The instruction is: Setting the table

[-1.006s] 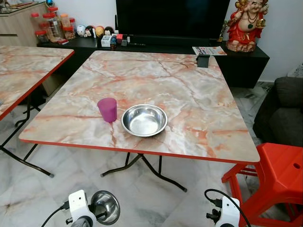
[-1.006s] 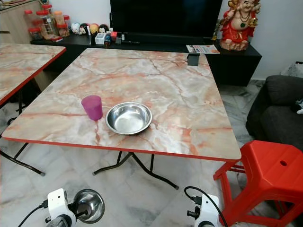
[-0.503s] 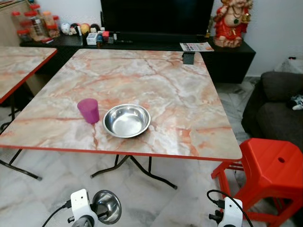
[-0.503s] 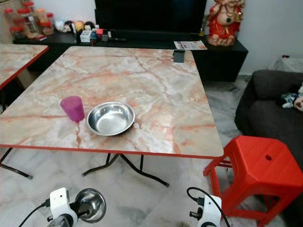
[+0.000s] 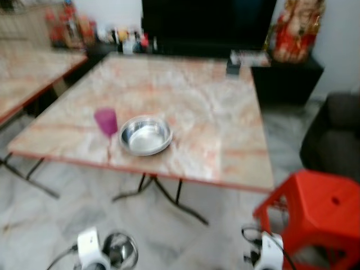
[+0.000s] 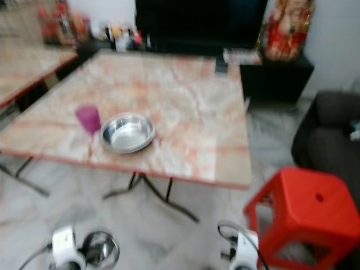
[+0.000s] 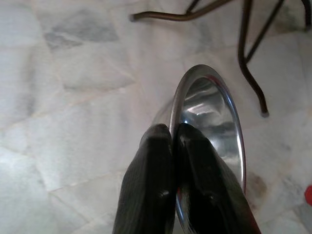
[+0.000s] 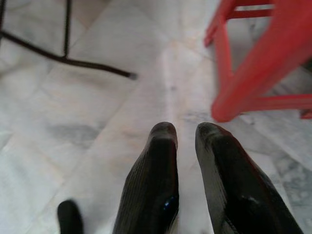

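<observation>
Both head views are blurring, so fine detail is hard to make out. The items at 12 o'clock along the black low cabinet (image 5: 287, 73) are smearing into colour patches: jars at 11 o'clock, a red and gold figurine (image 5: 296, 31) at 1 o'clock, and a dark screen (image 5: 208, 25) cut off by the upper edge. A small dark object near the far right corner of the desk cannot be identified.

Two marble-patterned folding desks with red edging are showing: the main desk (image 5: 225, 140) at centre and a second desk (image 5: 28, 79) at 10 o'clock, cropped by the frame. On the main desk, toward its near left at about 8 o'clock from its centre, one purple plastic cup (image 5: 106, 122) is standing upright just beside one round stainless steel bowl on the desk (image 5: 145, 135), the cup lying at the bowl's 9 o'clock.

A second stainless steel bowl (image 7: 209, 126) is being pinched by its rim in the left end effector (image 7: 174, 134), low at 7 o'clock over the pale marble floor (image 7: 73, 97); its two black fingers are closing narrowly on the rim. The right end effector (image 8: 185, 134) is hanging at 5 o'clock with its fingers slightly apart and holding nothing, near one red plastic stool (image 5: 318, 214). A dark sofa (image 5: 334, 140) at 3 o'clock is cut off.
</observation>
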Motion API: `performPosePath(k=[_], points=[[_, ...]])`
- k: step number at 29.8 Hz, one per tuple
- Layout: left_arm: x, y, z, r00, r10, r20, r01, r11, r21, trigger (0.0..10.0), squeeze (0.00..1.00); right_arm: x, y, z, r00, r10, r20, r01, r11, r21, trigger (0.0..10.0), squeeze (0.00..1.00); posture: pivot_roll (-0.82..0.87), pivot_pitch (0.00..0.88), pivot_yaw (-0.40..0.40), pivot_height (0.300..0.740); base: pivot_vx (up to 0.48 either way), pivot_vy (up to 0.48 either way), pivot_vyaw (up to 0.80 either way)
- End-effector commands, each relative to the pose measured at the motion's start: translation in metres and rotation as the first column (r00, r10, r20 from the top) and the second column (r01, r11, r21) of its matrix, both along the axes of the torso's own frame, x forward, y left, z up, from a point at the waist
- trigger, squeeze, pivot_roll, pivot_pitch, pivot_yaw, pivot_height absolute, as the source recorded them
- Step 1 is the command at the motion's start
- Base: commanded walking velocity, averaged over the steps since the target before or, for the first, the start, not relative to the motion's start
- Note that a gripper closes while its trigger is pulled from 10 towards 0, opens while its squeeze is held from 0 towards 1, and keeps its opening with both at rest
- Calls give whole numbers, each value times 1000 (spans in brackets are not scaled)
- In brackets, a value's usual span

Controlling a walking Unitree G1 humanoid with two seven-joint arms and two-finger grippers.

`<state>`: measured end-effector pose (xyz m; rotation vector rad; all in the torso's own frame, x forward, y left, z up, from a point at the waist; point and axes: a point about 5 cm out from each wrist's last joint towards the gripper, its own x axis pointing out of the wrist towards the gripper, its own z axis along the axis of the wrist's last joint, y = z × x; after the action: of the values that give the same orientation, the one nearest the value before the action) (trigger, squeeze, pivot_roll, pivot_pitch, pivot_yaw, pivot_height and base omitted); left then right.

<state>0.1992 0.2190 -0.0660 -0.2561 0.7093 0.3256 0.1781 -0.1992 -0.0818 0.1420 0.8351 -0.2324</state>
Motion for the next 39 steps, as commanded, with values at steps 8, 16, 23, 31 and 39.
performPosePath(k=[8,16,23,31,39], points=[[12,1,10,996,24,80,-28,999,40,10000,0,-4,-5,-1,1000,-5,-11,5,1000,-12,10000,0,-42,0,-29,740,0,0,0],[20,5,22,975,64,212,-76,996,46,10000,0,-4,-4,-1,1000,-2,-10,2,1000,-9,10000,0,-32,0,-32,740,0,0,0],[32,9,46,917,53,394,-101,990,102,10000,0,-4,-3,-1,1000,4,-11,-5,1000,-7,10000,0,-23,0,-31,740,0,0,0],[21,13,60,870,75,488,-155,980,125,10000,0,-4,-2,-2,1000,9,-16,-9,1000,-5,10000,0,-12,0,-29,740,0,0,0],[13,9,92,806,21,591,-157,971,180,10000,0,-4,-1,-2,999,26,-19,-26,1000,-7,10000,0,17,0,-46,740,0,0,0]])
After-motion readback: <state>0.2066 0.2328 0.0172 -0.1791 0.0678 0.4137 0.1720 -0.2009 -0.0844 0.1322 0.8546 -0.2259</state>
